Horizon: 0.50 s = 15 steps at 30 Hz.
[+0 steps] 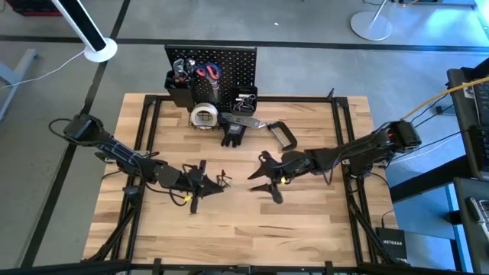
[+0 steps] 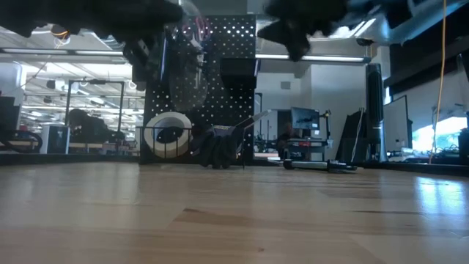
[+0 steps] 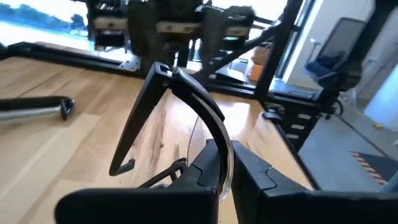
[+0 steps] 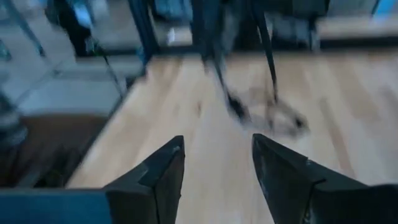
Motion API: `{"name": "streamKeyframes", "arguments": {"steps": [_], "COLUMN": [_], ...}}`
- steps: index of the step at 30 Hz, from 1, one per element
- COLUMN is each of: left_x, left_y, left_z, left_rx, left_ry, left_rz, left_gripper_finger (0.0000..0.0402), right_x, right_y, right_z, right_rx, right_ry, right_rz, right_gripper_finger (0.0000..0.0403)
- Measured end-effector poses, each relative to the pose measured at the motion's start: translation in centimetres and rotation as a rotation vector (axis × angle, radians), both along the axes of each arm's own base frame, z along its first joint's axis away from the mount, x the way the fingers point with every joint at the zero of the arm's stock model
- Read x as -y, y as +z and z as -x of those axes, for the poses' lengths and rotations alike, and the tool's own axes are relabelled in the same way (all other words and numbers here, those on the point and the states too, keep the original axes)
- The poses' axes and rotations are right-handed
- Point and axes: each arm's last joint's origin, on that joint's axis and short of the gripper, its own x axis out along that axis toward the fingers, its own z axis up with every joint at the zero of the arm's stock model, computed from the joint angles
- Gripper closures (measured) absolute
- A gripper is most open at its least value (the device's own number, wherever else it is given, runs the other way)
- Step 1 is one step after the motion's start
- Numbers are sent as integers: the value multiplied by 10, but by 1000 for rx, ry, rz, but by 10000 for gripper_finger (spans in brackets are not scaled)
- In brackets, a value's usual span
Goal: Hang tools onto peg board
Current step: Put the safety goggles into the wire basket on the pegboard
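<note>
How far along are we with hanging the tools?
Partly done. Red-handled tools already sit up on the peg board. In hand: the left gripper is shut on a pair of safety glasses over mid-table, while the right gripper hangs open and empty nearby. Left: the black gloves and C-clamp lie on the table at the board's foot.

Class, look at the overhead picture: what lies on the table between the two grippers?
Only bare wood; the left gripper holds safety glasses, the right gripper is open.
</note>
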Motion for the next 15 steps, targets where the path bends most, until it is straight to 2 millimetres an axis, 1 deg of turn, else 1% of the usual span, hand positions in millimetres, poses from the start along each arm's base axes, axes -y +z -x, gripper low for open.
{"name": "streamKeyframes", "arguments": {"steps": [2, 6, 8, 11, 15], "left_x": [-2, -3, -3, -3, -3], "left_y": [-2, -4, -4, -4, -9], "left_z": [-1, -1, -1, -1, 0], "left_rx": [-19, -36, -39, -41, -87], "left_ry": [13, 18, 16, 16, -3], "left_rz": [6, 4, 3, 2, -21], "left_gripper_finger": [393, 396, 396, 392, 393], "right_x": [-2, -5, -5, -3, -3], "right_y": [-5, -24, -28, -31, -40], "right_z": [-9, -25, -31, -37, -39], "right_rx": [93, 170, 223, 298, 259], "right_ry": [-26, -49, -57, -113, -118], "right_rz": [6, -11, -28, -36, -25], "right_gripper_finger": [213, 213, 213, 213, 213]}}
